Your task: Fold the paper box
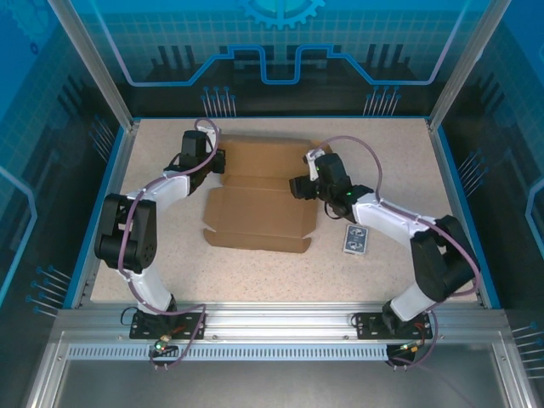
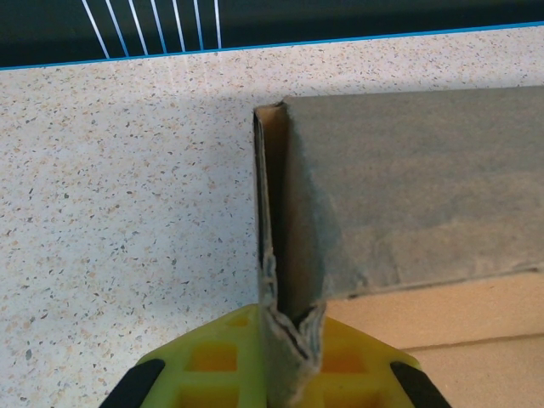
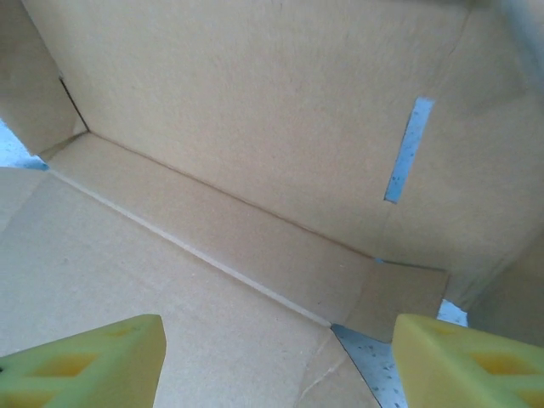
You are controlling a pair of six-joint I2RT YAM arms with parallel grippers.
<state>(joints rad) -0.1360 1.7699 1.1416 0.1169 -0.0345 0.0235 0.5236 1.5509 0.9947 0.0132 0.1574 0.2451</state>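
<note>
roughly flat, the paper box (image 1: 255,217) runs left-right; left gripper (image 2: 289,340) clamps it, right gripper (image 3: 276,357) gapes.

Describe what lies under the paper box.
The speckled table shows around the paper box, which rests on it. The patch beneath the cardboard is covered, so nothing there can be seen.

No word, number or brand mark can be read in any view. The paper box (image 1: 259,204), in the middle of the top view, is plain brown cardboard with no print. The small card pack (image 1: 356,240), right of centre on the surface, bears a blue pattern too small to make out. The one sign-like mark is a light blue gear emblem (image 1: 280,10) drawn on the back wall, upper middle of the frame.
</note>
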